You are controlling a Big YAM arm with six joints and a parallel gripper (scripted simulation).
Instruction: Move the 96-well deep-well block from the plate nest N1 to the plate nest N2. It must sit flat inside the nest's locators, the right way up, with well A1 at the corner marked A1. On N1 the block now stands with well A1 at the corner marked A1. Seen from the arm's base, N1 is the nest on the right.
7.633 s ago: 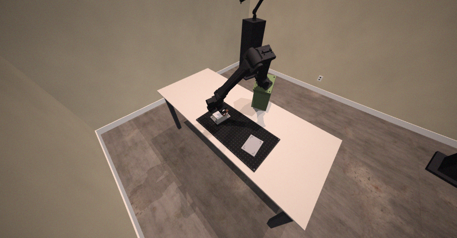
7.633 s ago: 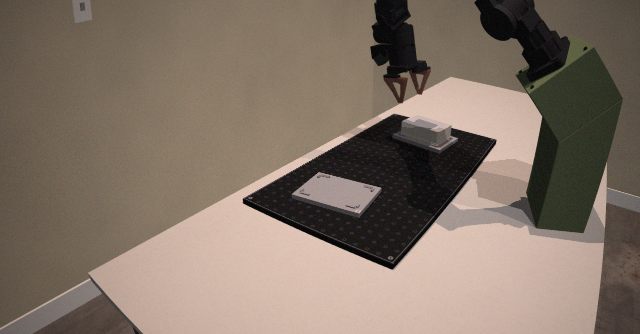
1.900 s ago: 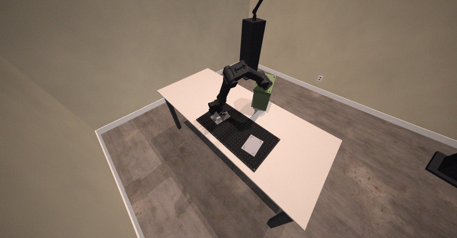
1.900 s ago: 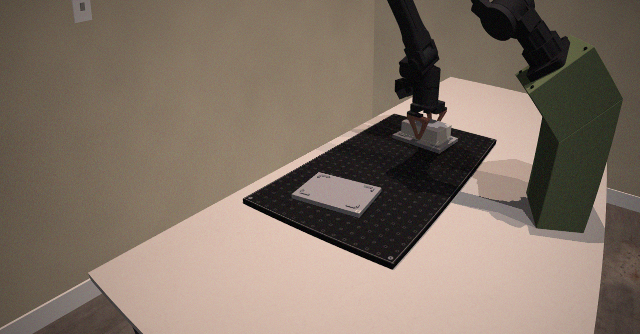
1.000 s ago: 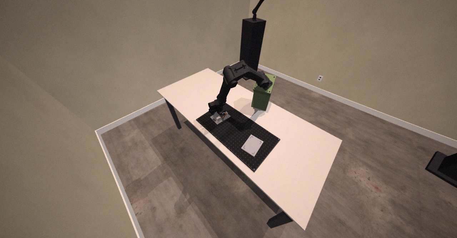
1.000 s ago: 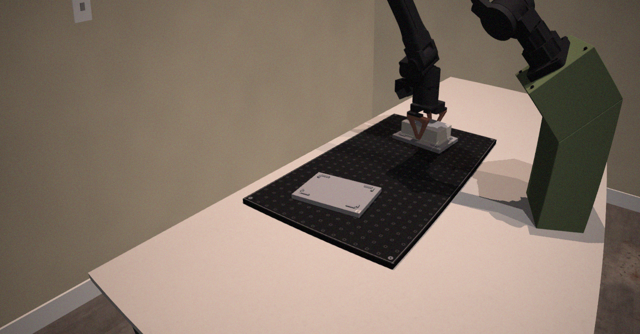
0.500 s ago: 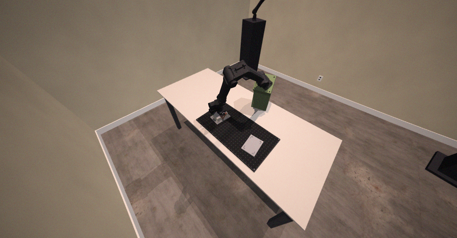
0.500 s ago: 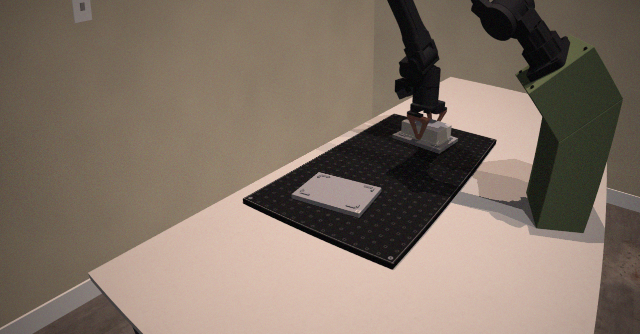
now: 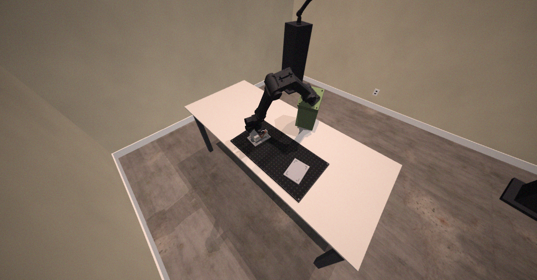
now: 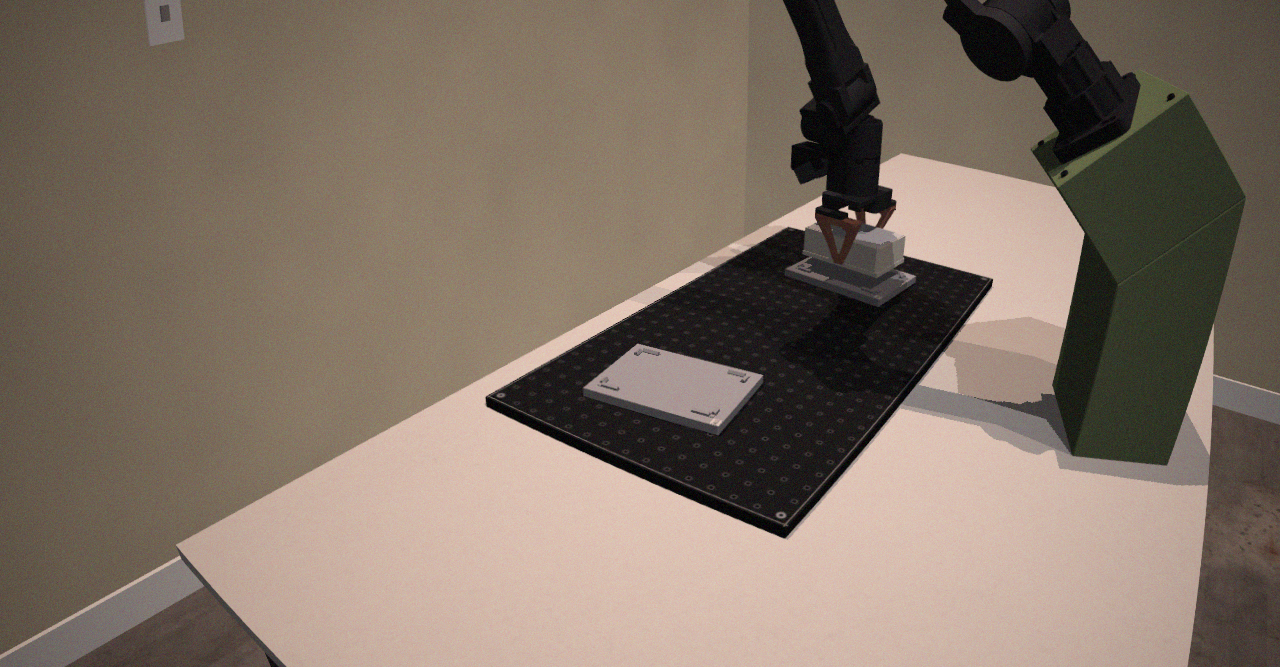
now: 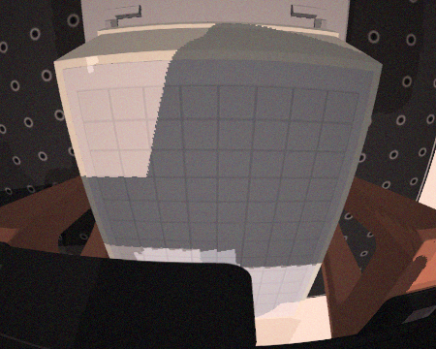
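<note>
While the counter (image 10: pixel 895 520) and its black breadboard (image 10: pixel 805 448) lie below my tool (image 10: pixel 845 247), I see N1 (image 10: pixel 886 289) just under it. My tool grips the deep-well block (image 10: pixel 872 249), lifted just off N1. I'd rise straight, level, clearing the locators before crossing to N2 (image 10: pixel 671 385).

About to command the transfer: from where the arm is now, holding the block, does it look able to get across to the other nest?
Probably yes. The gripper holds the deep-well block lifted off N1; N2 lies bare, nothing standing between them on the breadboard.
</note>
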